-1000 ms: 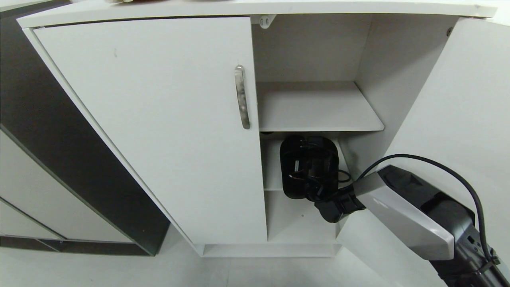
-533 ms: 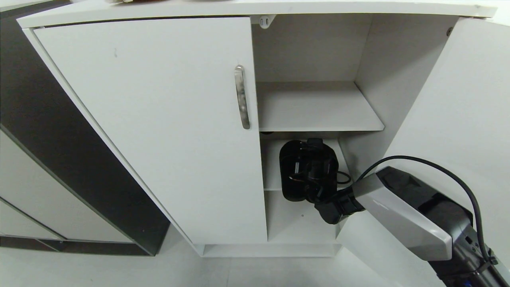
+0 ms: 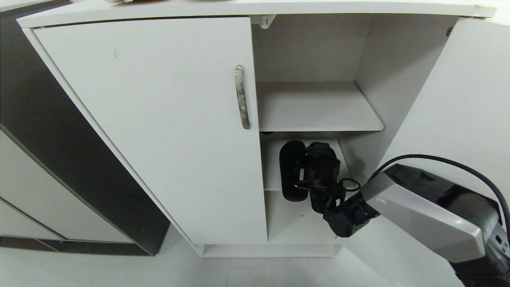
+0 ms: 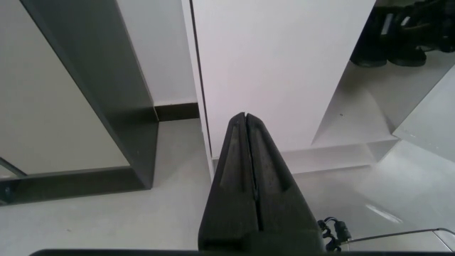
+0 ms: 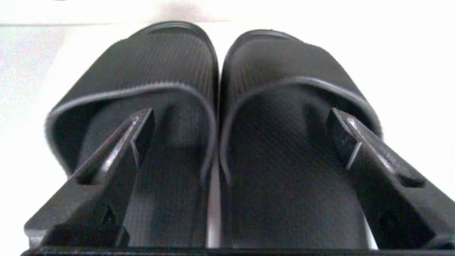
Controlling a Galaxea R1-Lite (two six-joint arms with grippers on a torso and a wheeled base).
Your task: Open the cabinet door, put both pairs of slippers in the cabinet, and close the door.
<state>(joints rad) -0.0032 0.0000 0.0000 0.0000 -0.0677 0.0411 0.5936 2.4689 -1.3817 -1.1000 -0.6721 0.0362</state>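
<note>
A pair of black slippers point(image 3: 293, 171) lies side by side on the lower shelf point(image 3: 271, 167) of the white cabinet, toes pointing inward. My right gripper point(image 3: 320, 153) is inside the cabinet over the slippers. It is open, with one finger over each slipper point(image 5: 284, 142) and not pressing on them; the right gripper point(image 5: 242, 121) is centred over the pair. My left gripper point(image 4: 245, 117) is shut with nothing in it, low above the floor in front of the cabinet's closed left door point(image 4: 284, 64). The slippers point(image 4: 370, 50) appear small beyond that door.
The cabinet's right door point(image 3: 458, 99) is swung wide open beside my right arm. The left door point(image 3: 159, 119) is closed and has a metal handle point(image 3: 242, 97). The upper shelf point(image 3: 314, 107) is bare. A dark panel point(image 3: 48, 131) stands to the left, and pale floor point(image 3: 279, 271) lies in front.
My right arm has drawn back toward me, uncovering the left slipper. The slippers have stayed on the lower shelf.
</note>
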